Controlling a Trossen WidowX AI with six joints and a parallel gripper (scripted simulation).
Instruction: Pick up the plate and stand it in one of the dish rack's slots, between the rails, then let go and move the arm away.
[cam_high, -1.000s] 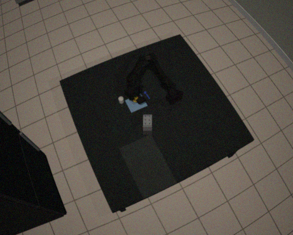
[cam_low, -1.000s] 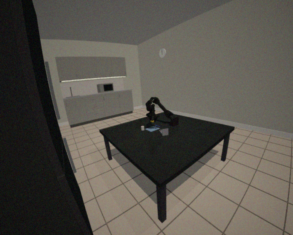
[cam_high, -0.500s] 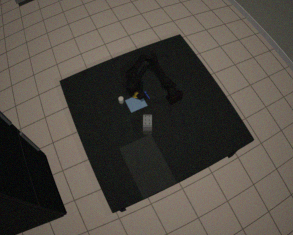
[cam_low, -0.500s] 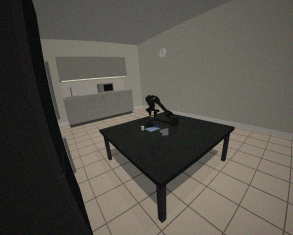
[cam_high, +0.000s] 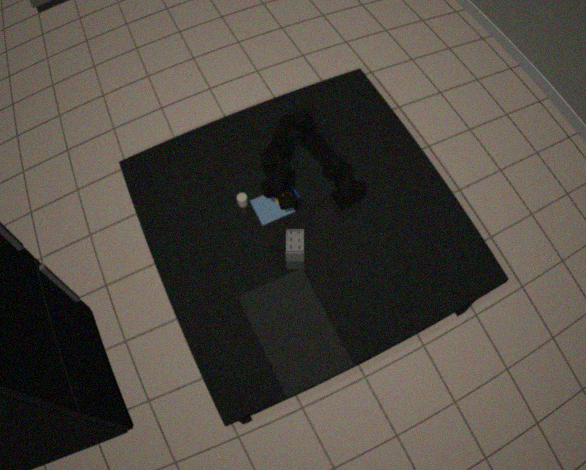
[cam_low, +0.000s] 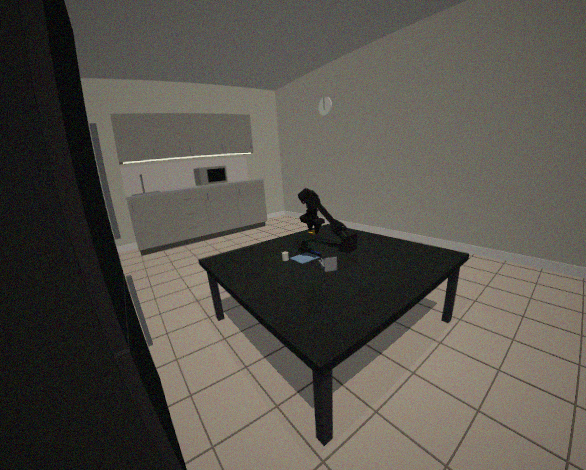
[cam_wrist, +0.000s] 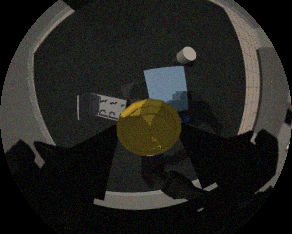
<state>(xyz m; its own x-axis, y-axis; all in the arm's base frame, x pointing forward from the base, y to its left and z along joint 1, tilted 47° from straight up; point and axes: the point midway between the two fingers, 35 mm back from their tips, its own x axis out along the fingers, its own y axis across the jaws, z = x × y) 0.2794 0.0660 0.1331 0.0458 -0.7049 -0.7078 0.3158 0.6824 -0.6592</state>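
The yellow round plate (cam_high: 277, 200) (cam_low: 311, 232) (cam_wrist: 149, 135) is held above the table, its face toward the wrist camera. My gripper (cam_wrist: 149, 127) is shut on opposite sides of its rim, fingers wide apart. In the exterior view the plate shows as a thin, roughly level sliver under the fingers. The grey dish rack (cam_high: 295, 240) (cam_low: 330, 264) (cam_wrist: 112, 106) stands on the table, off to the left of the plate in the wrist view. Small dark marks in two rows show on it; its slots and rails are too small to make out.
A light blue flat square (cam_high: 267, 212) (cam_low: 304, 258) (cam_wrist: 168, 82) lies partly below the plate. A white cylinder (cam_high: 242, 199) (cam_low: 285, 256) (cam_wrist: 186, 55) stands close beside the square. A small dark blue object (cam_high: 297, 193) (cam_wrist: 186, 119) lies at the square's other side.
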